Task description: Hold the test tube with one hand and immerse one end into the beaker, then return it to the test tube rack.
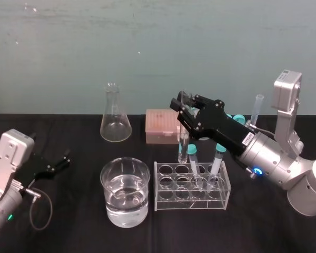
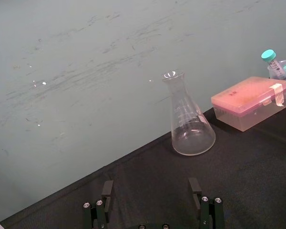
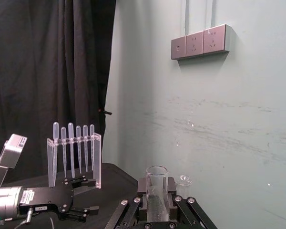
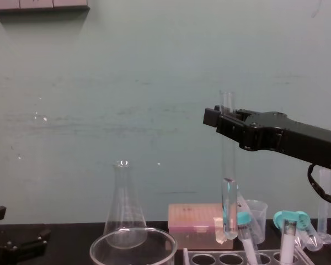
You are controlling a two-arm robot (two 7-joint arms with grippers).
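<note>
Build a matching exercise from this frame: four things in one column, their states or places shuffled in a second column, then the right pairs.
Things:
1. test tube
2. beaker
3. conical flask
4. left gripper

States:
A. open, low on the robot's left
B. part-filled with clear liquid
C. standing near the back wall
D. held upright in the right gripper

Pairs: 1-D, 2-B, 3-C, 4-A

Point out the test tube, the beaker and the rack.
test tube (image 4: 228, 165): chest view, mid-length of the glass.
beaker (image 1: 116, 205): head view, front wall.
rack (image 1: 174, 202): head view, front wall.
</note>
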